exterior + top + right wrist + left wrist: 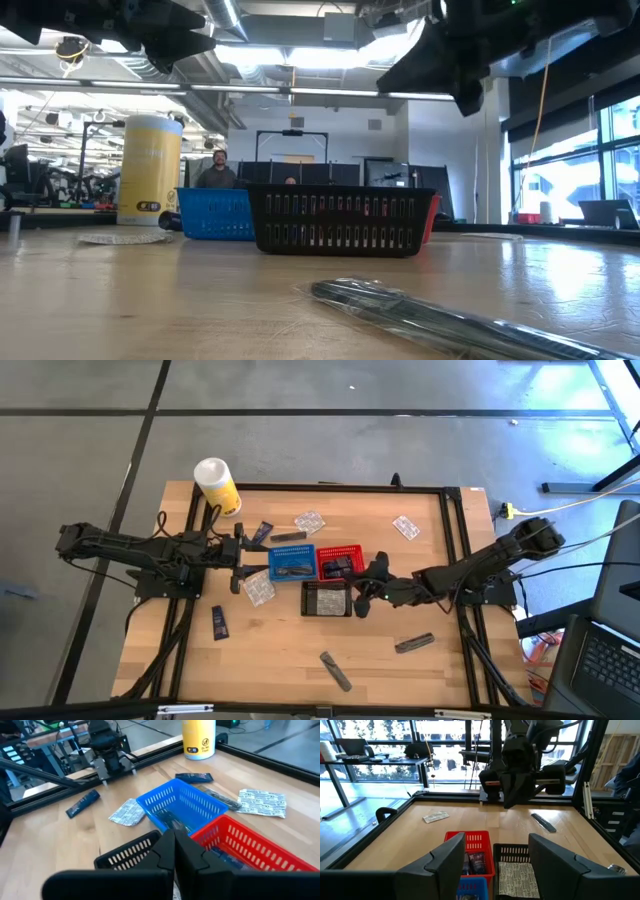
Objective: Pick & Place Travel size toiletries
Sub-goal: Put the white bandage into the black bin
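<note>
Wooden table [440,680]: bears everything listed; one.
Canister, white and yellow [217,485]: upright at the far left corner; one; not for picking.
Mesh baskets: three, in a cluster mid-table; blue basket [292,562] touching red basket [340,562], black basket [327,600] just beside them.
Right pincer [362,598]: mine, fingers pressed together on nothing, hanging at the black basket's edge.
Left pincer [240,565]: mine, fingers spread, empty, just beside the blue basket.
Grey tubes: two, loose; one grey tube [414,643] near my right pincer, the other tube [336,670] further toward the table edge.
Key relation: nearer grey tube lies outward from my right pincer, toward that arm's side; its long axis runs roughly across the table, slightly tilted; my right arm is nearer, I judge.
Clear packets: four; one packet [259,590] just beside my left pincer, two loose packets [309,520] [405,527] further off, one in the black basket.
Navy sachets: two, loose [219,622] [262,532].
Dark slim tube [288,537]: one, beside the blue basket.
Binned dark pieces: count unclear.
</note>
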Robot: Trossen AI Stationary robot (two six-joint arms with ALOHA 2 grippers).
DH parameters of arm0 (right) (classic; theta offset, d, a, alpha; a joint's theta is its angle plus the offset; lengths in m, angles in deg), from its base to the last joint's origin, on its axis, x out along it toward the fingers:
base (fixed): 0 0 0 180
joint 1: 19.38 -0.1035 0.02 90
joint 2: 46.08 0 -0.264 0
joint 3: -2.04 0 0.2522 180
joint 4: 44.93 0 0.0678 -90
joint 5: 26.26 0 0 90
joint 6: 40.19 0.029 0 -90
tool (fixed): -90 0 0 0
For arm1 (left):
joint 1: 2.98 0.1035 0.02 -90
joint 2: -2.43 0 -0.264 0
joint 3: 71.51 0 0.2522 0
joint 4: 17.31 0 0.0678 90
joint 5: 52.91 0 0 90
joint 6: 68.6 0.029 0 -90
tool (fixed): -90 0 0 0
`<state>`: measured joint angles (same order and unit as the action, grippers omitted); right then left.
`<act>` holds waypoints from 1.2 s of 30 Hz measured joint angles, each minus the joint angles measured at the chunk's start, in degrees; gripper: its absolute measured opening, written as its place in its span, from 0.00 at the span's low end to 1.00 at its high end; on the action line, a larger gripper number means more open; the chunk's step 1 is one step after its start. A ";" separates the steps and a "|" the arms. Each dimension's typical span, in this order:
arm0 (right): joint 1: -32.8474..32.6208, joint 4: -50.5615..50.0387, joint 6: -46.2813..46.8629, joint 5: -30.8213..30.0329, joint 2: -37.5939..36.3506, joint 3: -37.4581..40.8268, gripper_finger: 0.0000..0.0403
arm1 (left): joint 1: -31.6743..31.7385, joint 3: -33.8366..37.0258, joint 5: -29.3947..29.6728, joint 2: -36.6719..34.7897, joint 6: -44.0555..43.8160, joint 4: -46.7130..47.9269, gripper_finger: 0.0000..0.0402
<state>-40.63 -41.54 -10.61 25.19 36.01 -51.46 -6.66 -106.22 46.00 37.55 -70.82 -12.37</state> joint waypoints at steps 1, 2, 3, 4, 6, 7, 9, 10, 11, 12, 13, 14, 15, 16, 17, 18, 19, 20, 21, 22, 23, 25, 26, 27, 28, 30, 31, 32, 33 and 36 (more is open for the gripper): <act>-0.04 -0.94 -0.16 0.00 -0.55 0.00 0.01 | 0.00 0.00 0.00 0.02 0.00 0.00 0.53; -0.05 -2.05 -0.26 0.00 -1.13 0.00 0.01 | -0.01 0.00 0.00 0.02 0.00 0.01 0.53; -0.03 -3.07 -0.25 -0.01 -1.74 0.00 0.01 | -0.01 0.00 0.00 0.01 0.00 0.00 0.53; -0.03 -4.06 -0.23 0.00 -2.37 0.00 0.01 | -0.02 0.00 0.00 0.00 0.00 0.00 0.53; -0.03 -6.15 -0.23 0.01 -3.60 0.00 0.01 | -0.01 0.00 0.00 0.02 0.00 0.00 0.53; -0.03 -7.13 -0.21 0.18 -4.28 0.00 0.01 | 0.00 0.00 0.00 0.02 0.00 0.00 0.53; -0.03 -9.06 -0.28 0.92 -5.73 0.00 0.01 | -0.01 0.00 0.00 0.02 0.00 0.01 0.53; -0.03 -9.90 -0.47 1.30 -6.57 0.00 0.01 | 0.00 0.00 0.00 0.02 -0.01 0.00 0.53; -0.03 -10.60 -0.49 1.54 -7.49 0.00 0.01 | -0.01 0.00 -0.01 0.02 0.00 0.01 0.53; -0.03 -11.24 -0.51 1.51 -8.42 0.00 0.01 | -0.02 0.00 0.00 0.02 0.00 0.02 0.53; -0.03 -11.71 -0.66 1.51 -9.33 0.00 0.01 | 0.00 0.00 0.00 0.02 0.00 0.00 0.53; -0.03 -12.25 -1.40 1.51 -10.34 0.00 0.01 | 0.00 0.00 0.00 0.02 0.00 0.00 0.53; -0.03 -12.56 -2.51 1.50 -11.35 0.00 0.01 | -0.02 0.00 0.00 0.00 0.00 0.00 0.53; -0.03 -12.64 -3.65 1.50 -12.39 0.00 0.01 | 0.00 0.00 0.00 0.01 0.00 0.00 0.53; -0.03 -12.96 -4.73 1.49 -13.43 0.00 0.02 | 0.00 0.00 0.00 0.02 0.00 0.02 0.53; -0.03 -13.43 -5.63 1.49 -14.47 0.00 0.02 | -0.02 0.00 0.00 0.02 0.00 0.00 0.53; -0.01 -13.86 -6.46 1.37 -15.58 0.00 0.03 | 0.00 0.00 0.00 0.01 0.00 0.00 0.53; -0.01 -13.96 -7.28 0.87 -16.60 0.00 0.03 | 0.00 0.00 0.00 0.02 0.00 0.00 0.53; -0.01 -14.04 -8.06 0.13 -17.50 0.00 0.04 | 0.00 0.00 0.00 0.02 0.00 0.00 0.53; -0.01 -14.32 -9.10 -0.44 -18.35 -0.01 0.04 | -0.01 0.00 0.00 0.02 0.00 0.00 0.53; -0.01 -14.63 -10.29 -1.00 -19.04 0.00 0.04 | -0.01 0.00 0.00 0.02 0.00 0.00 0.53; 0.04 -14.59 -12.30 -1.61 -20.20 0.00 0.03 | -0.02 0.00 0.00 0.02 0.00 0.00 0.53; 0.02 -14.60 -12.99 -1.59 -20.60 0.00 0.03 | -0.02 0.00 0.00 0.00 0.00 0.00 0.53; 0.02 -14.61 -13.63 -1.40 -20.80 0.00 0.02 | 0.00 0.00 0.00 0.02 0.00 0.00 0.53; 0.02 -14.63 -13.92 -1.05 -20.88 0.00 0.01 | -0.02 0.00 0.00 0.02 0.00 0.00 0.53; -0.10 -14.66 -14.33 -0.43 -20.90 0.00 0.01 | -0.01 0.00 0.00 0.01 0.00 0.00 0.53; -0.12 -14.63 -14.75 0.38 -20.90 0.00 0.01 | -0.01 0.00 0.00 0.02 0.00 0.00 0.53; -0.14 -14.65 -15.22 1.41 -20.90 0.00 0.01 | -0.01 0.00 0.00 0.01 0.00 0.01 0.53; -0.14 -14.67 -15.50 2.41 -20.90 -0.01 0.02 | 0.00 0.00 0.00 0.00 0.00 0.00 0.53; -0.14 -15.00 -15.86 3.43 -20.92 0.00 0.03 | -0.01 0.00 0.00 0.02 0.00 0.00 0.53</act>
<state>-40.77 -56.54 -26.46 28.62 15.09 -51.47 -6.67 -106.22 46.00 37.57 -70.82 -12.37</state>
